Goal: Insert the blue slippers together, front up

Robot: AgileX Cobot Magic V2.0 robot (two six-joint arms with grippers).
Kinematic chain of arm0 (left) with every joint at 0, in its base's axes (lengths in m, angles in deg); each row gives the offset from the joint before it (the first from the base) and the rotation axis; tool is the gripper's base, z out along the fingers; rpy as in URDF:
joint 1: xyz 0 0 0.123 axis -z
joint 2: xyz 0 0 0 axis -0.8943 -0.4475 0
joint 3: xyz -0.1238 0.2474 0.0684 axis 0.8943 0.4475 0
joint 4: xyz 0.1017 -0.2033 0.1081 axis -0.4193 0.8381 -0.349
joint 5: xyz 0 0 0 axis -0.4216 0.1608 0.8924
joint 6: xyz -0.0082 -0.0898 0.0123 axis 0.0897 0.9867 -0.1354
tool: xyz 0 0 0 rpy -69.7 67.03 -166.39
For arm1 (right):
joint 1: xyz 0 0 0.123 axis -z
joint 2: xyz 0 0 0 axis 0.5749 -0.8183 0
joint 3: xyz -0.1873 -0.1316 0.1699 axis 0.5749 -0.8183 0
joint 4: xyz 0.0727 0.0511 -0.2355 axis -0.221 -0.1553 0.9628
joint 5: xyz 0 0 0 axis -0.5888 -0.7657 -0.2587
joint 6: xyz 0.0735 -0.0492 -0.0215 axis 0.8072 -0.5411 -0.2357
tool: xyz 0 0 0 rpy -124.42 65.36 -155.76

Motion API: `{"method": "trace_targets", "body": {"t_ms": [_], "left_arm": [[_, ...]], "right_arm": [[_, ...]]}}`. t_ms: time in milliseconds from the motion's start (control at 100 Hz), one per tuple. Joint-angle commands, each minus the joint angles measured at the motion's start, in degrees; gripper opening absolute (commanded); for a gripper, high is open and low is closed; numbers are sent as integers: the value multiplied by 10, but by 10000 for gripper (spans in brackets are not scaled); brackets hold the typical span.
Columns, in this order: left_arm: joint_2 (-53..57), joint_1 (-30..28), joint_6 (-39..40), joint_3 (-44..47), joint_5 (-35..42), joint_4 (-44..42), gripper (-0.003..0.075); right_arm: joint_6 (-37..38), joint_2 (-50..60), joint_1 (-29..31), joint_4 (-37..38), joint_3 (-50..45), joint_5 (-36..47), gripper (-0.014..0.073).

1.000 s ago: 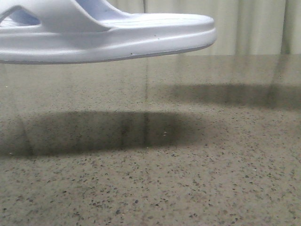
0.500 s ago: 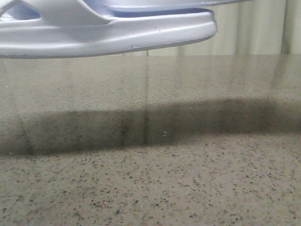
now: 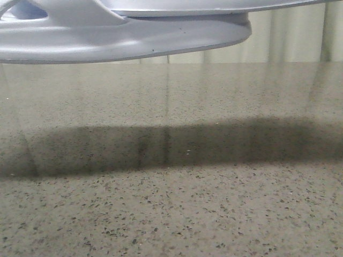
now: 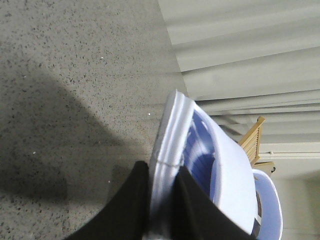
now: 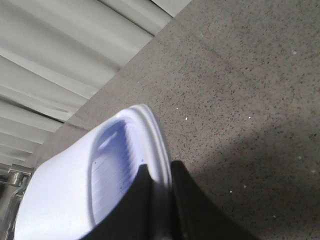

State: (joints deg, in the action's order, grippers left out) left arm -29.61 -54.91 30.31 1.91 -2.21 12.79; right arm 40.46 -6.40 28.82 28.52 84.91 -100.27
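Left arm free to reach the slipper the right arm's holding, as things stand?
Probably not. The left gripper is shut on its own slipper, so its jaws are occupied. The right gripper is clamped on the other slipper; both hang above the table.

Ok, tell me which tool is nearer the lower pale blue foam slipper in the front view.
Left. The left tool clamps that lower pale blue foam slipper by its sole; the right tool clamps the upper slipper lying over it.
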Motion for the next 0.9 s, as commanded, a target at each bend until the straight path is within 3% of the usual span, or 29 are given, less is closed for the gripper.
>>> {"method": "trace_targets", "body": {"t_ms": [0,890], "left_arm": [[-3,-1,0,-16,-17,35,16],[-3,-1,0,-16,-123,50,16]], "right_arm": [[-8,-1,1,-21,22,27,-107],[-74,-1,1,-96,21,-49,-107]]}}
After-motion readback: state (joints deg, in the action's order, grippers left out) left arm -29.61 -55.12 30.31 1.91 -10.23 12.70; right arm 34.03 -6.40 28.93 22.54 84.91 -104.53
